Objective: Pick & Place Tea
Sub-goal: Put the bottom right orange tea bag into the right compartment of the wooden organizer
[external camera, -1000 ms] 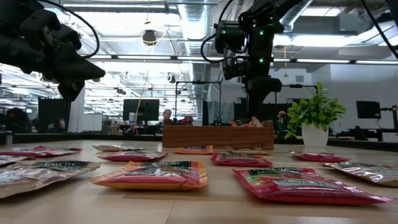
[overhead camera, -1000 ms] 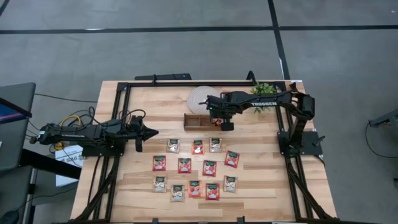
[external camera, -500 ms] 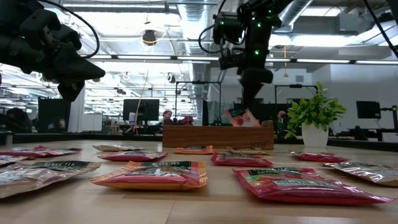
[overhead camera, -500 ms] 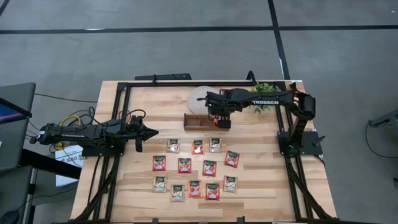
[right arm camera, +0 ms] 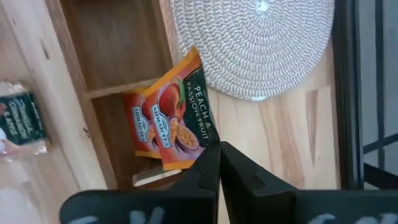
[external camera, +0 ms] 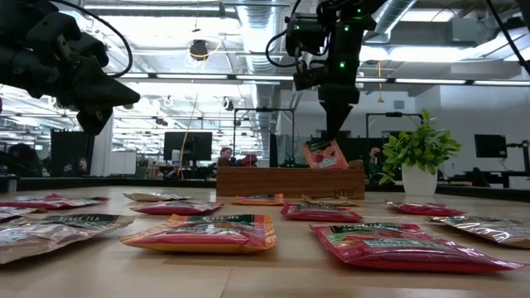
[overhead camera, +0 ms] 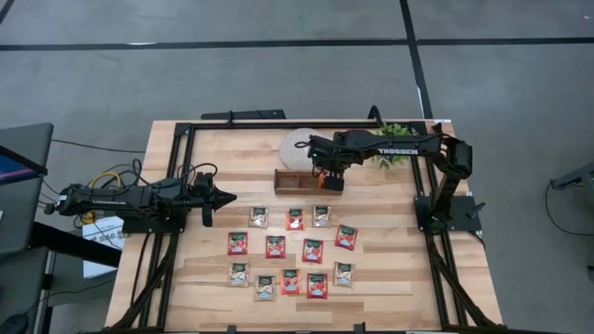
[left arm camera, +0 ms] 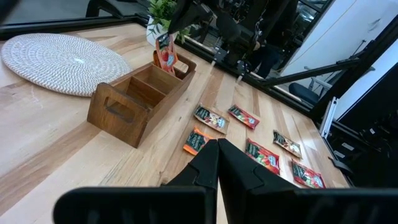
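The wooden three-compartment tray (overhead camera: 297,179) stands at the table's far middle. My right gripper (external camera: 331,136) is above the tray's right end compartment, shut on a red-orange tea sachet (external camera: 325,154), which also shows in the left wrist view (left arm camera: 165,56). Several more tea sachets (overhead camera: 292,250), red and pale, lie flat in rows on the table nearer the front. At the table's left edge my left gripper (overhead camera: 227,197) waits, shut and holding nothing, pointing toward the table's middle. My right gripper pinches the sachet between its two fingers at one edge (right arm camera: 200,148), near a corner. The fingers come steeply from above. The sachet hangs tilted below them, its lower edge (external camera: 325,167) about level with the tray's rim, over the right end compartment.
A round woven mat (overhead camera: 302,147) lies just behind the tray, and a small potted plant (overhead camera: 397,139) stands at the far right. A black frame (overhead camera: 176,186) borders the tabletop. Bare wood lies between the tray and the rows of sachets.
My right gripper has gone up above the tray's right end and rolled its wrist, staying shut. The sachet, a second ago mostly down inside the compartment, has come up with it and now hangs at rim height.
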Action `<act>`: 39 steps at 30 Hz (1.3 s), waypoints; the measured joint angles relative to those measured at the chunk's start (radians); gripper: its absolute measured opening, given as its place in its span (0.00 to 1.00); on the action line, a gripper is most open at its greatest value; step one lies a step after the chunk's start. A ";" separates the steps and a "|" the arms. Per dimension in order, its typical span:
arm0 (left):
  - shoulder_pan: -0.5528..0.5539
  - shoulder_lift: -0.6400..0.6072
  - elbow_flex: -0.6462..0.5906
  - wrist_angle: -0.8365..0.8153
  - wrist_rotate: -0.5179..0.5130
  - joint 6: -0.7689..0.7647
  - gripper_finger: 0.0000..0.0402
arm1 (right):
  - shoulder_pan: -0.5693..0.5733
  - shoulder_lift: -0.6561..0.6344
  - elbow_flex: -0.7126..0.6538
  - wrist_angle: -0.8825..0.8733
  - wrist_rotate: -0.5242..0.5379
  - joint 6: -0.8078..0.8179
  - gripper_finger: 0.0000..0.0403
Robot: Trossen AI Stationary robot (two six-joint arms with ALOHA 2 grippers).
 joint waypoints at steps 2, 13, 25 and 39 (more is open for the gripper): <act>0.000 0.000 0.000 0.000 0.000 0.000 0.00 | 0.000 0.001 0.000 -0.003 0.000 0.023 0.00; 0.000 0.000 0.000 0.000 0.000 0.006 0.00 | 0.003 -0.011 0.000 -0.012 0.001 0.124 0.00; 0.000 0.000 0.000 -0.001 0.000 0.007 0.00 | 0.059 -0.017 -0.007 -0.044 0.025 0.233 0.00; 0.000 0.000 0.000 -0.001 0.000 0.007 0.00 | 0.096 -0.017 -0.007 -0.054 0.058 0.359 0.00</act>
